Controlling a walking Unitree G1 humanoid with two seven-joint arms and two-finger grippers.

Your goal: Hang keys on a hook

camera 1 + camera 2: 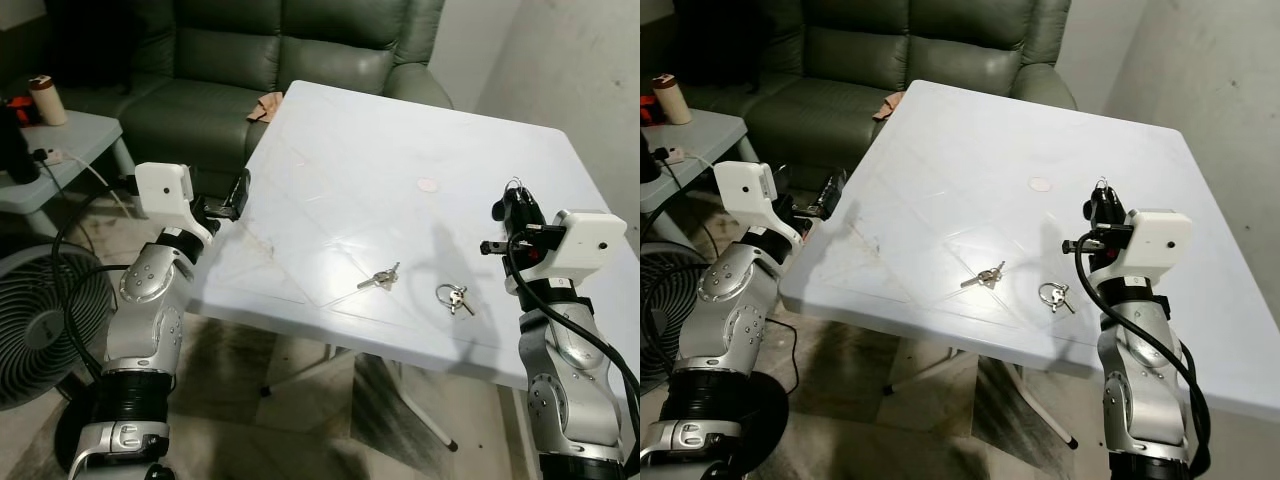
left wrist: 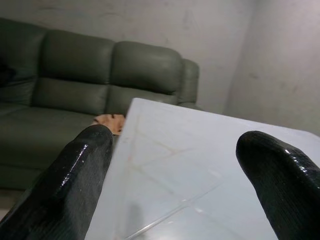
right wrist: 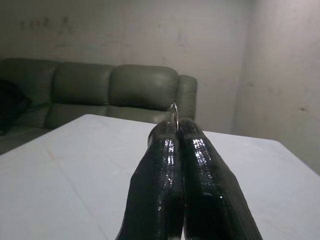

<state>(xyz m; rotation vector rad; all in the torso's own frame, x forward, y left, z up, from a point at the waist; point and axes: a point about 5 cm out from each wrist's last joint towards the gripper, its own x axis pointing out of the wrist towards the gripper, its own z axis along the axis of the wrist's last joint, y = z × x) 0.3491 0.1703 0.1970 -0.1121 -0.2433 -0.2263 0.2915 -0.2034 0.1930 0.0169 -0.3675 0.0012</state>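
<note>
- Keys are seen in three places: a loose set (image 1: 380, 279) and a ringed set (image 1: 455, 298) lie near the front edge of the white table (image 1: 360, 170), and a thin key ring (image 3: 173, 113) pokes out between the tips of the right gripper (image 1: 515, 196).
- Right gripper fingers (image 3: 165, 165) are pressed together on that ring, raised above the table toward its right side (what hangs beneath cannot be made out).
- Left gripper (image 1: 238, 196) is held at the table's left edge with its fingers (image 2: 75, 175) spread apart and nothing between them.
- No hook can be found in these views, so it is judged that one must be located first; the ring should be kept pinched and level so its opening can be slid over the hook.
- A slip is thought possible, since so little of the ring is caught.
- A green sofa (image 1: 280, 50) stands behind the table, a fan (image 1: 45, 320) with its cables at the robot's left, and a side table (image 1: 70, 135) with a cup (image 1: 47, 100) further off.
</note>
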